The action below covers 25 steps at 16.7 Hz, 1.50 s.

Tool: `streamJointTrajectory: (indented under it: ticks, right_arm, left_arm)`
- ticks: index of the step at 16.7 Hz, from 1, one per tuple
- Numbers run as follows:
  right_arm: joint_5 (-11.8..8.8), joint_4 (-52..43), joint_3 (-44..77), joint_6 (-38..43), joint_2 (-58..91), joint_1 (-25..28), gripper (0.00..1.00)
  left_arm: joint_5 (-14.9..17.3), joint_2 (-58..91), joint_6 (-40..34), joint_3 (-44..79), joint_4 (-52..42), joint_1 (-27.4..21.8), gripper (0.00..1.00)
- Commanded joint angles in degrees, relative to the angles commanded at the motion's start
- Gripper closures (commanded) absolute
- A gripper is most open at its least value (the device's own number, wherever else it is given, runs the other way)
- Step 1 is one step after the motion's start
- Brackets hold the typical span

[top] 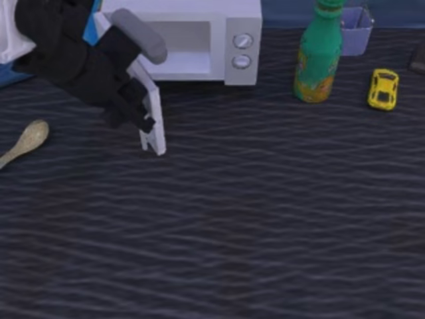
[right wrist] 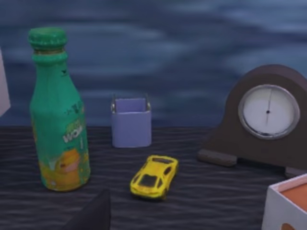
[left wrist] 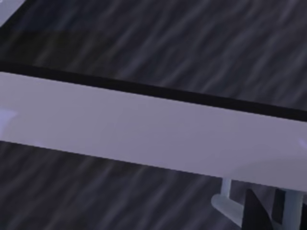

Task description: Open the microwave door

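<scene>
Clutter sits along the top edge of our top view, to the right of the microwave: a green bottle with a green cap stands upright just right of the control strip with its two round knobs, a small lilac box stands close behind the bottle's right shoulder, and a yellow toy car lies further right, apart from both. At the left edge of the frame a pale wooden spoon lies on the dark rippled surface.

Our right wrist view shows the bottle, box and car, with a brown mantel clock and the corner of a white box with an orange inside near them; whether the lilac box holds anything we cannot tell. None of these stands in the door's swing.

We see the microwave door in the upper left of the top view, swung well out from the cabinet and standing edge-on, so the pale cavity is open to view and looks bare. Our left end effector is at the door's outer end by its handle, in the upper left; we cannot tell how wide its fingers stand. Our left wrist view shows the door's pale top edge crossing the frame above the surface.

Our right arm is not in the top view.
</scene>
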Motion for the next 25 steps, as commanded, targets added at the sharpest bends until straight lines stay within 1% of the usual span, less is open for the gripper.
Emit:
streamJointTrajectory:
  ticks: [16, 18, 23, 25]
  right_arm:
    - [0.0, 0.0, 0.0, 0.0, 0.0, 0.0, 0.0]
    - [0.0, 0.0, 0.0, 0.0, 0.0, 0.0, 0.0]
    - [0.0, 0.0, 0.0, 0.0, 0.0, 0.0, 0.0]
    - [0.0, 0.0, 0.0, 0.0, 0.0, 0.0, 0.0]
  left_arm:
    - [0.3, 0.1, 0.1, -0.1, -0.1, -0.1, 1.0]
    - [1.0, 0.1, 1.9, -0.1, -0.8, 0.6, 1.0]
    - [4.3, -0.4, 9.9, 0.2, -3.3, 3.8, 1.0]
    - [5.0, -0.4, 11.5, 0.0, -4.0, 4.5, 1.0]
